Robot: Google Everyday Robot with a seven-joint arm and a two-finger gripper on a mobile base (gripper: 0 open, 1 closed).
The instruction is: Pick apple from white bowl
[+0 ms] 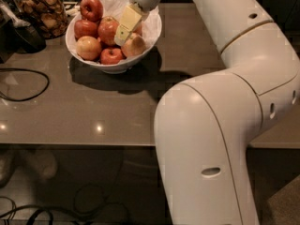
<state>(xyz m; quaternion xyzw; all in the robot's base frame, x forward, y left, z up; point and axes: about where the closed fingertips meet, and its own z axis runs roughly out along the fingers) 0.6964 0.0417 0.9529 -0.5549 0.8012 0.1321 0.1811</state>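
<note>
The white bowl [152,32] stands at the back of the table, lined with white paper and holding several apples. A large pale yellow-peach apple [135,46] lies at the bowl's front right. My gripper [121,37] reaches down into the bowl from the upper right. Its yellowish tip is just left of that pale apple and touches or nearly touches it, above a small red apple [111,56]. Another pale apple [89,48] lies at the front left. Deep red apples [91,8] fill the back.
A glass jar of brown snacks [41,11] stands left of the bowl, next to a dark object [23,34]. A black cable [28,86] loops on the grey table [93,111] at the left. My large white arm [220,102] covers the right side.
</note>
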